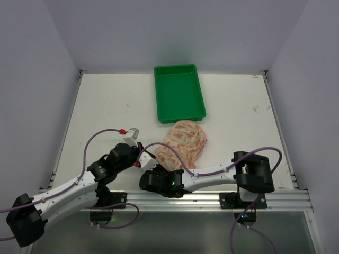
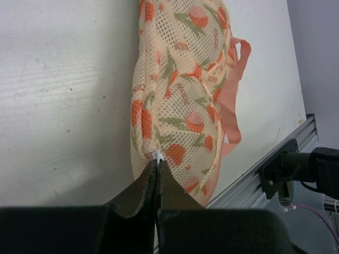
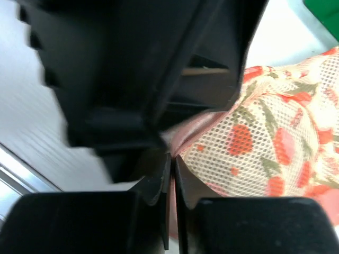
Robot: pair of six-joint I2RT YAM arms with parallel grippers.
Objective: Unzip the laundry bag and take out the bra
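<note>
Near tray (image 1: 179,92): mesh laundry bag (image 1: 183,143) (floral)

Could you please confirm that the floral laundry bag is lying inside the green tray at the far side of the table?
Not quite. The laundry bag is not inside the green tray. It lies on the table, just in front of the tray's near edge. The top external view shows this. The tray does sit at the far side of the table.

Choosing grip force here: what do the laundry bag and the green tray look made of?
The laundry bag: soft printed mesh fabric, matte, holes visible, with pink woven-looking trim. The green tray: probably rigid plastic, smooth, slightly glossy, uniform colour, moulded rim.
</note>
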